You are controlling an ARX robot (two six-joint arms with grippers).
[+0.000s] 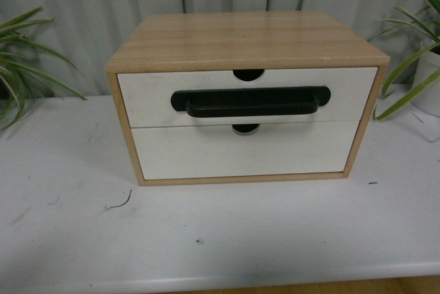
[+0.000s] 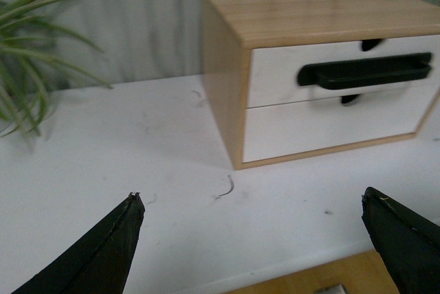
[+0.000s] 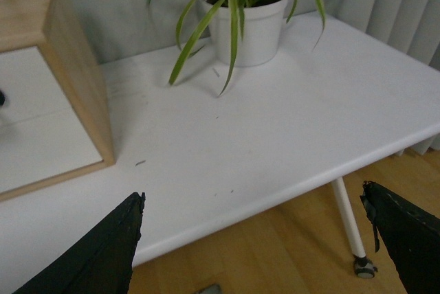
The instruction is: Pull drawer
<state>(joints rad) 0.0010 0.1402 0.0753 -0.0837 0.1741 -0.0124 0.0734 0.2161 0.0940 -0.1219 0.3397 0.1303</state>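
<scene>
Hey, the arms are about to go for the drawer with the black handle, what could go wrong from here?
1. The cabinet seems to stand loose on the smooth table, so pulling the handle may drag the whole box forward instead of opening the drawer.
2. The left gripper and right gripper are open and far from the handle; a shallow grip could slip off the bar.

Clock: 12 points straight away from the robot. Front view: head-on, slightly above, close to the cabinet [image 1: 247,40] on the white bench [image 1: 206,239]; the bar-handled drawer [image 1: 247,98] sits square to the lens. Left wrist view: low, off the cabinet's 7 o'clock, farther back, facing roughly 1 o'clock; takes in its left side and front. Right wrist view: off its 5 o'clock, facing roughly 1 o'clock toward the potted plant [image 3: 251,29]; only the cabinet's right front corner shows. All three share cabinet and bench.
</scene>
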